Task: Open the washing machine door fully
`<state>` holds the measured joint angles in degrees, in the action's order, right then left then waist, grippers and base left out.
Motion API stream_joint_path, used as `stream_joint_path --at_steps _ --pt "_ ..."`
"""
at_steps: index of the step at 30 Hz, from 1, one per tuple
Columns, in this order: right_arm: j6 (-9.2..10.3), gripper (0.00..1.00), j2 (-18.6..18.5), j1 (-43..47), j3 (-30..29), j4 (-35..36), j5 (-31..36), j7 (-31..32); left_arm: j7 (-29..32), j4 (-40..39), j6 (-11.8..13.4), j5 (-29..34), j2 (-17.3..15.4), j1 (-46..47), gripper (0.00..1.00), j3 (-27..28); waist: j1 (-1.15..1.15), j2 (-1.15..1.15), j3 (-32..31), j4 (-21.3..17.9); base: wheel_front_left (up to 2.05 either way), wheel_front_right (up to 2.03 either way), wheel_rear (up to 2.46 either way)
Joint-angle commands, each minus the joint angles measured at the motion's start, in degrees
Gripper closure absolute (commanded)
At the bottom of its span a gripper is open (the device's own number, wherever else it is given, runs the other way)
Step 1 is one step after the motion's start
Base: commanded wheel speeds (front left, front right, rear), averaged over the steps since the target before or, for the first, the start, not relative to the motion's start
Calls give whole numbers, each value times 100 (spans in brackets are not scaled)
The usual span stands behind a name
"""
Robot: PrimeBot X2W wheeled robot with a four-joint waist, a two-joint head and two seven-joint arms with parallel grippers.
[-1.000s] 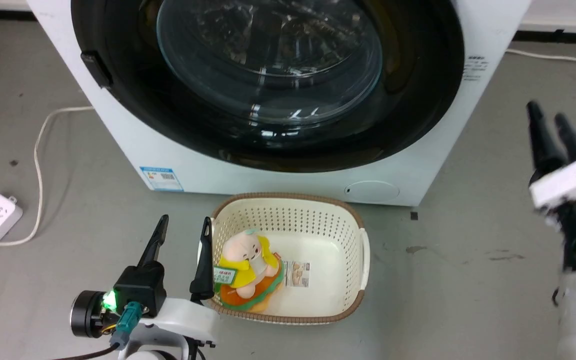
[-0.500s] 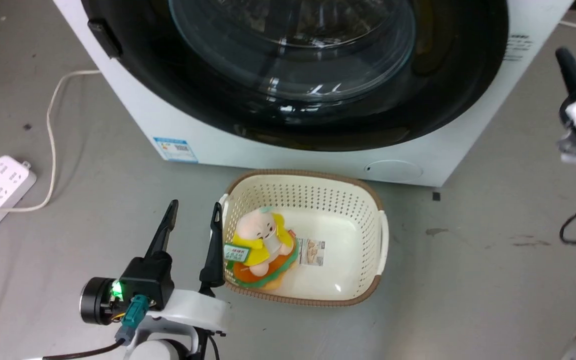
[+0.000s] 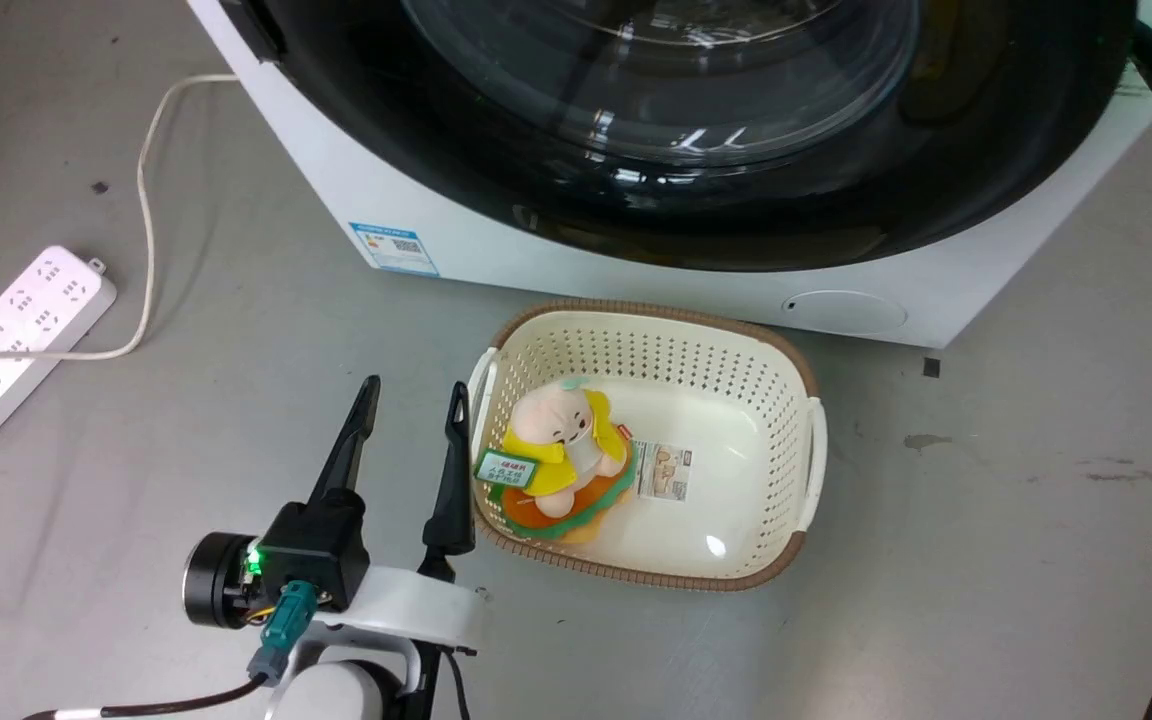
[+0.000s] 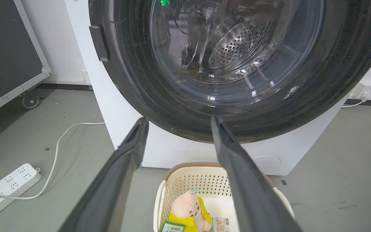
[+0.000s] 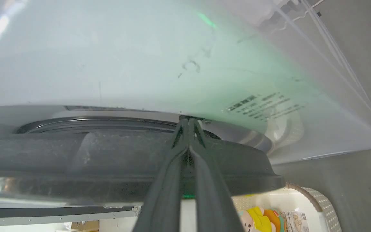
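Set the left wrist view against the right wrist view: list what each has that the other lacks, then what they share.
Left wrist: open left gripper, steel drum behind the glass, white power strip on the floor. Right wrist: shut right gripper, tips at the rim of the washing machine door; printed text on the front of the washing machine. Shared: door, machine, basket with plush toy.

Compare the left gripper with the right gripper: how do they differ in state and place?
The left gripper has its fingers spread apart; the right gripper has them pressed together. The left gripper is beside the basket, away from the washing machine door; the right gripper's tips reach the gap between that door's rim and the front of the washing machine. Both have two long dark fingers.
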<state>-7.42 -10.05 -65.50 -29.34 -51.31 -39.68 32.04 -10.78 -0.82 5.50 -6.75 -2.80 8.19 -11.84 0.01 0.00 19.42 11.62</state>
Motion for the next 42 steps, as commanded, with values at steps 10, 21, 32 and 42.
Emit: stream_joint_path --at_steps 10,21,32,42 --pt "-6 100 -195 -549 -238 -856 -359 889 -189 45 103 -77 -7 140 0 -112 -1 0 26 117 0 0 0" --pt "-6 100 -149 -173 -450 -1216 -816 1746 -321 168 78 -40 -7 -2 0 -75 -1 0 -409 83 0 0 0" --pt "-7 100 335 769 -457 -1007 -1188 2710 -422 305 -8 17 -8 -291 0 7 -1 0 -1051 -1 0 0 0" --pt "-7 100 669 1822 -399 -347 -1385 3169 -422 342 -63 19 -8 -592 0 108 -1 0 -1501 -50 0 0 0"
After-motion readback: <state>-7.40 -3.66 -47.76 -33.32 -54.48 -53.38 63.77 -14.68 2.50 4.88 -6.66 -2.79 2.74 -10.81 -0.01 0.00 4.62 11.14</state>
